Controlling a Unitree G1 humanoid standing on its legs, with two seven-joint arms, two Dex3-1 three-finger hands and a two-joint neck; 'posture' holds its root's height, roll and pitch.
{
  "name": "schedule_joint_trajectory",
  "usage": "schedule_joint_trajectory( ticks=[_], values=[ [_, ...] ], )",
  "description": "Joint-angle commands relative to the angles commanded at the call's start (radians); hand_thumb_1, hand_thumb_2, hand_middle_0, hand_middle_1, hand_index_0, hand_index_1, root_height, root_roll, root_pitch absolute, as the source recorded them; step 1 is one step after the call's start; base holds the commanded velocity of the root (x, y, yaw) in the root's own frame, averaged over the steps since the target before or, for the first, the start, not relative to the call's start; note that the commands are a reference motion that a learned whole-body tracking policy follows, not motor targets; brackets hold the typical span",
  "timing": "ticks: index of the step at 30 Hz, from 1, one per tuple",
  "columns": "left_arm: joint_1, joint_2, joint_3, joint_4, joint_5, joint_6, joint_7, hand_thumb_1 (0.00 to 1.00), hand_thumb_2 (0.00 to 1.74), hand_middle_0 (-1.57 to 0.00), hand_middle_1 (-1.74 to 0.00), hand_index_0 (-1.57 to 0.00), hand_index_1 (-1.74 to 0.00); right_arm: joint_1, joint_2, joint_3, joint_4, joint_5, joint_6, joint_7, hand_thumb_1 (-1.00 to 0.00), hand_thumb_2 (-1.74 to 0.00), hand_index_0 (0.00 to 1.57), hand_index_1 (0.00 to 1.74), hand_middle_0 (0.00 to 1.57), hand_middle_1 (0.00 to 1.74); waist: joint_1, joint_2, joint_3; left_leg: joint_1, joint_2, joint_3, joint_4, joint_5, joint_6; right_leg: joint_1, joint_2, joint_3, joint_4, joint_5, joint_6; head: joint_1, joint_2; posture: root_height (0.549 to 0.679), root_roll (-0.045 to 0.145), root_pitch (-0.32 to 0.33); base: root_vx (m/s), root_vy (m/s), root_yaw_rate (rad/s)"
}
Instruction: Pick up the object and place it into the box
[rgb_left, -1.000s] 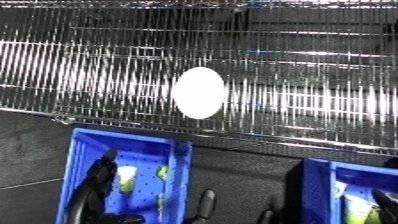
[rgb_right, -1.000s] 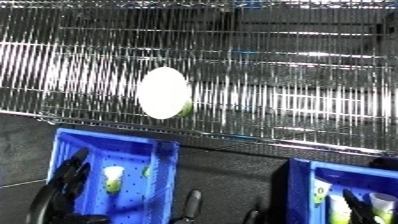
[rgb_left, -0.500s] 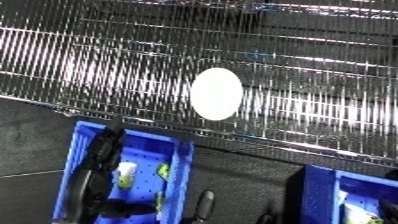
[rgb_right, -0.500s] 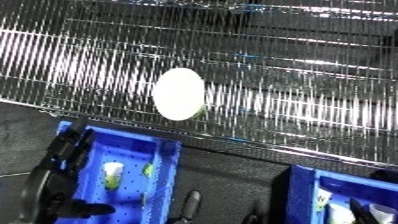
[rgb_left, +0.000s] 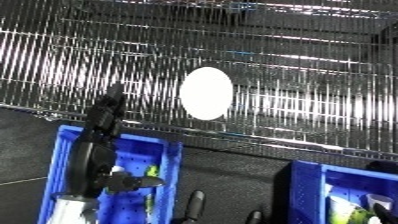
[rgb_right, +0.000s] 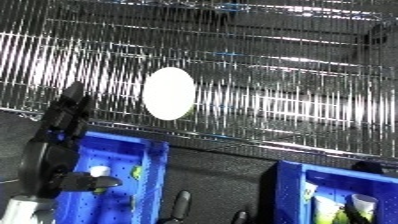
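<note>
Two blue plastic bins sit at the bottom of the view, down on the dark floor in front of a wire rack. The left bin (rgb_left: 169, 165) has a perforated base, and a small yellow-green item (rgb_left: 152, 171) lies against its right wall. The right bin (rgb_right: 298, 192), cut by the frame edge, holds a few yellow-green and white pieces (rgb_right: 355, 205); what they are cannot be told. Up comes the left robot hand (rgb_left: 105, 117), black, reaching over the left bin toward the front edge of the shelf, fingers extended straight and relaxed, thumb sticking out lower down, holding nothing. The right robot hand does not show in either view. The target, a smooth white oval object (rgb_left: 206, 93), egg-like in outline, lies on the wire shelf (rgb_left: 302, 75), to the right of those fingertips and apart from them. The shelf is shiny metal, thin parallel rods catching bright glare. Two dark slim prongs (rgb_right: 181, 202) poke up between the bins.
</note>
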Motion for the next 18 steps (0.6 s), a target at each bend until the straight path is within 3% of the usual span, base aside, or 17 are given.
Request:
schedule_joint_trajectory(
  ticks=[6, 18],
  values=[
    [-0.079, -0.023, -0.01, 0.071, 0.017, 0.013, 0.028, 0.0, 0.0, 0.0, 0.0, 0.0, 0.0, -0.022, 0.011, 0.02, 0.009, -0.008, 0.012, 0.017, 0.0, 0.0, 0.0, 0.0, 0.0, 0.0, -0.024, -0.019, 0.0, -0.008, 0.013, 0.013, 0.022, -0.012, 0.002, -0.01, 0.0118, 0.014, 0.008, 0.003, 0.0033, -0.047, 0.035, 0.649, 0.017, 0.07, 0.014, 0.016, -0.138],
    [-0.216, -0.037, -0.033, 0.243, 0.036, 0.041, 0.039, 0.0, 0.0, 0.0, 0.0, 0.0, 0.0, -0.046, 0.006, 0.049, -0.027, -0.018, 0.033, 0.023, 0.0, 0.0, 0.0, 0.0, 0.0, 0.0, -0.079, -0.051, 0.0, -0.025, 0.04, 0.036, 0.042, -0.024, -0.0006, -0.037, 0.0363, 0.04, 0.01, 0.011, 0.0097, -0.124, 0.117, 0.646, 0.006, 0.081, 0.003, 0.018, -0.133]
  ],
)
